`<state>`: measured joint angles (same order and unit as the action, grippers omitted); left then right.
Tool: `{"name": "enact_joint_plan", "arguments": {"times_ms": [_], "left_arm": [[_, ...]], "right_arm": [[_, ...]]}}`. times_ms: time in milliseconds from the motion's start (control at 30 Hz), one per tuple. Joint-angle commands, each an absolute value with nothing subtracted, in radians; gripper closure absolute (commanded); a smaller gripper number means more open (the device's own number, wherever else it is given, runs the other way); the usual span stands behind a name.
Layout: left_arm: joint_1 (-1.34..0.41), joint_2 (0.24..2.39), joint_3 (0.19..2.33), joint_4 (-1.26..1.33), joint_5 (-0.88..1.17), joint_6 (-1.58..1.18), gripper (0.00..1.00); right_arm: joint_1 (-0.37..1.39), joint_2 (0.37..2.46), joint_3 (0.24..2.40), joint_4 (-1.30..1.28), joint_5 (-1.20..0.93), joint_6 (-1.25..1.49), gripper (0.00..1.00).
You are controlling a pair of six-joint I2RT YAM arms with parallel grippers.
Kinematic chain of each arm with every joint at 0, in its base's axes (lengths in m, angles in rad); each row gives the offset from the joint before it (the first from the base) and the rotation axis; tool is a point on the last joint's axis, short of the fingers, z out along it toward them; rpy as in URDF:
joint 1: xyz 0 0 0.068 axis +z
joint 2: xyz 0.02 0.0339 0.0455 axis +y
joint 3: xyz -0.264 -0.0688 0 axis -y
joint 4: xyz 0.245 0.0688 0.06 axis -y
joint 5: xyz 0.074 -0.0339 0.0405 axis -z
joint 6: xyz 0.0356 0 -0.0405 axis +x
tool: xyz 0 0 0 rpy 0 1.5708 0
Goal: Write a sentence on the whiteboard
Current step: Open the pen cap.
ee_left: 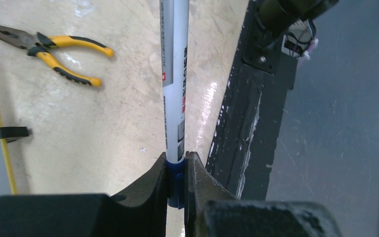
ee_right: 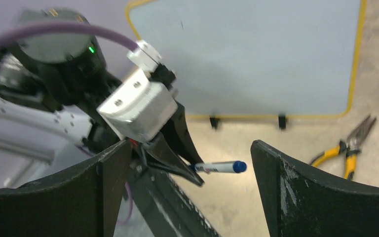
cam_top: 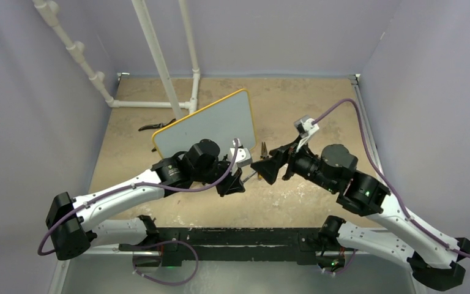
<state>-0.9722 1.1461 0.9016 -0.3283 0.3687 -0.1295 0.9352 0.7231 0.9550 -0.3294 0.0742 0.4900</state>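
The whiteboard [cam_top: 211, 125] stands tilted on the tan table [cam_top: 306, 104], just left of centre in the overhead view, its yellow-orange frame running along the top and right edges. In the right wrist view it fills the upper middle of the frame [ee_right: 256, 54]. Its face is plain pale grey apart from one tiny dark mark near the top, and two small black feet show under its lower edge.

The left gripper [cam_top: 232, 184] sits just below the board's lower right corner. It is clenched on the marker [ee_left: 175, 74], whose blue end is pinched between the two black fingers [ee_left: 197, 182] at the bottom of the left wrist view. The white barrel runs straight up and out of the top of that frame.

From the right wrist view the marker [ee_right: 222, 167] lies almost level, its blue tip pointing right. The right gripper [ee_right: 190, 145] faces it with its jaws spread wide, and nothing is between them. In the overhead view the right gripper [cam_top: 266, 171] is just to the right of the left one.

The yellow-handled pliers [ee_left: 54, 52] lie flat on the table near the board's right edge.
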Motion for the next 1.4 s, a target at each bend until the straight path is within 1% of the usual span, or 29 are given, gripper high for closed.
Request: {"name": "enact_joint_plan", "arguments": {"times_ms": [0,133,200,700,933,1000,1100,1367], "left_arm": [[-0.977,1.126,0.876,-0.339,0.492,-0.033,1.00],[-0.977,1.131,0.871,-0.353,0.538,-0.012,1.00],[-0.976,1.127,0.866,-0.350,0.552,-0.011,1.00],[-0.977,1.106,0.839,-0.322,0.628,-0.014,1.00],[-0.977,1.108,0.838,-0.317,0.632,-0.015,1.00],[-0.977,1.106,0.839,-0.316,0.634,-0.014,1.00],[-0.976,1.105,0.835,-0.314,0.637,-0.017,1.00],[-0.977,1.069,0.794,-0.302,0.625,-0.030,1.00]], "right_arm": [[0.934,0.742,0.965,-0.497,-0.053,0.476,0.08],[0.934,0.728,0.940,-0.453,-0.133,0.477,0.09],[0.934,0.741,0.930,-0.435,-0.170,0.475,0.12],[0.934,0.827,0.873,-0.377,-0.316,0.451,0.48],[0.934,0.848,0.865,-0.383,-0.353,0.434,0.70],[0.934,0.850,0.864,-0.390,-0.352,0.427,0.79],[0.934,0.848,0.866,-0.392,-0.351,0.415,1.00],[0.933,0.817,0.970,-0.452,-0.221,0.342,1.00]]}}
